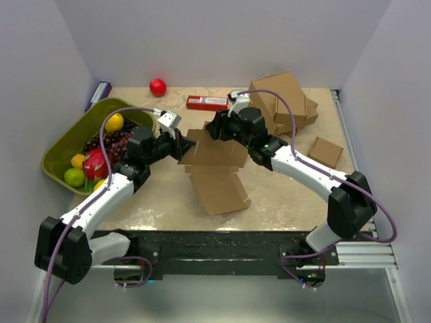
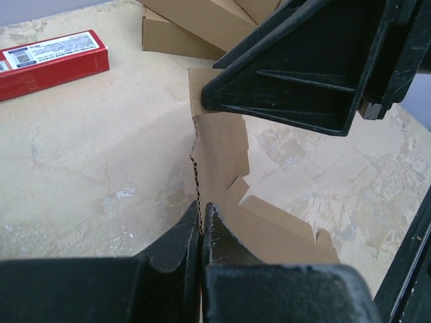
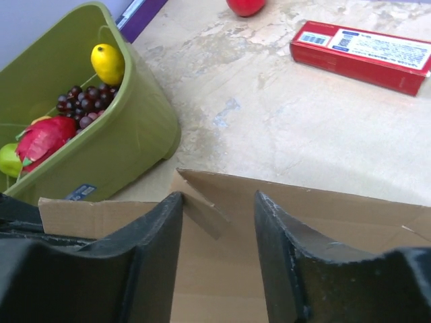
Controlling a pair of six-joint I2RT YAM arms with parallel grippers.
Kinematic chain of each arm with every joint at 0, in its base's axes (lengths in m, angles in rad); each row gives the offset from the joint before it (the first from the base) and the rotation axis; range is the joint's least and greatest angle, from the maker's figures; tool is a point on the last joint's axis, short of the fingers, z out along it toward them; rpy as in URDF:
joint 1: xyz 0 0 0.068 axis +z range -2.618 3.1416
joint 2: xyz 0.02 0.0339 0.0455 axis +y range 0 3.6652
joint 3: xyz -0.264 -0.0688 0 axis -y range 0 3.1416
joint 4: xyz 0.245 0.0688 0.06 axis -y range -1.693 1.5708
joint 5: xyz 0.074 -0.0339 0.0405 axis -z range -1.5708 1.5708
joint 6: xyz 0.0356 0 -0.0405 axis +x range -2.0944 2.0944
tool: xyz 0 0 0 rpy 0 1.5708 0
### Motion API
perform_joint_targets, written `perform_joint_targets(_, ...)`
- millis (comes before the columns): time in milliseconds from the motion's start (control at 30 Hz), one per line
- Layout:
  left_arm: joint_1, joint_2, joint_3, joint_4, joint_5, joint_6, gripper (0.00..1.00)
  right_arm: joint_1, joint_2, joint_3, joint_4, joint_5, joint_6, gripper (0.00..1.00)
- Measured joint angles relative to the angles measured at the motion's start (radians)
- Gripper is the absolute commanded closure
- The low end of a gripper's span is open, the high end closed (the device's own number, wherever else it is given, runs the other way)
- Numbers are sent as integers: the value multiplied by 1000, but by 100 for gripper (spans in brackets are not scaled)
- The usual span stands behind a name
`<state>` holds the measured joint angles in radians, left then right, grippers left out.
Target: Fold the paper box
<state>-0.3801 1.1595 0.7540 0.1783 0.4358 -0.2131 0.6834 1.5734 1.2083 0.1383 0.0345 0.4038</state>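
Note:
The paper box (image 1: 217, 176) is a brown die-cut cardboard sheet lying mid-table, with its far panels raised. My left gripper (image 1: 182, 145) is at its left side. In the left wrist view the left gripper (image 2: 201, 214) is shut on the corrugated edge of an upright flap (image 2: 222, 151). My right gripper (image 1: 214, 129) is above the box's far wall. In the right wrist view the right gripper (image 3: 218, 202) is open, its fingers (image 3: 161, 229) straddling the top of the cardboard panel (image 3: 337, 215) without clamping it.
A green basket (image 1: 67, 138) of fruit stands at the left. A red ball (image 1: 157, 87) and a red carton (image 1: 207, 102) lie at the back. A stacked pile of cardboard boxes (image 1: 283, 101) is at the back right, with a small flat brown box (image 1: 326, 151) beside it.

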Motion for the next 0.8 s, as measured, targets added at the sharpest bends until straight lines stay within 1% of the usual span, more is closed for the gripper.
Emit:
perform_joint_targets(33, 0, 0, 0, 0, -3, 0, 100, -4, -9, -8, -3, 3, -2, 39)
perform_joint_targets(133, -2, 3, 1, 2, -4, -1, 100, -9, -47, -23, -39, 45, -16, 30)
perform_joint_targets(167, -3, 3, 2, 2, -4, -2, 100, -9, -64, -24, -62, 67, -21, 29)
perform_joint_targets(300, -3, 3, 2, 1, -6, -5, 100, -7, -139, -44, -117, 146, -29, 28)
perform_joint_targets(400, -3, 4, 2, 0, -20, -12, 100, 26, -215, -75, -156, 215, -31, 28)
perform_joint_targets(467, -3, 5, 2, 0, -26, -13, 100, 87, -261, -82, -190, 254, -27, 31)
perform_joint_targets(600, -3, 7, 2, -2, -38, -17, 100, 244, -300, -82, -231, 309, 18, 29)
perform_joint_targets(667, -3, 8, 2, -6, -45, -23, 100, 327, -295, -82, -247, 323, 46, 28)
perform_joint_targets(800, -3, 8, 2, -11, -51, -34, 100, 425, -226, -82, -241, 313, 103, 29)
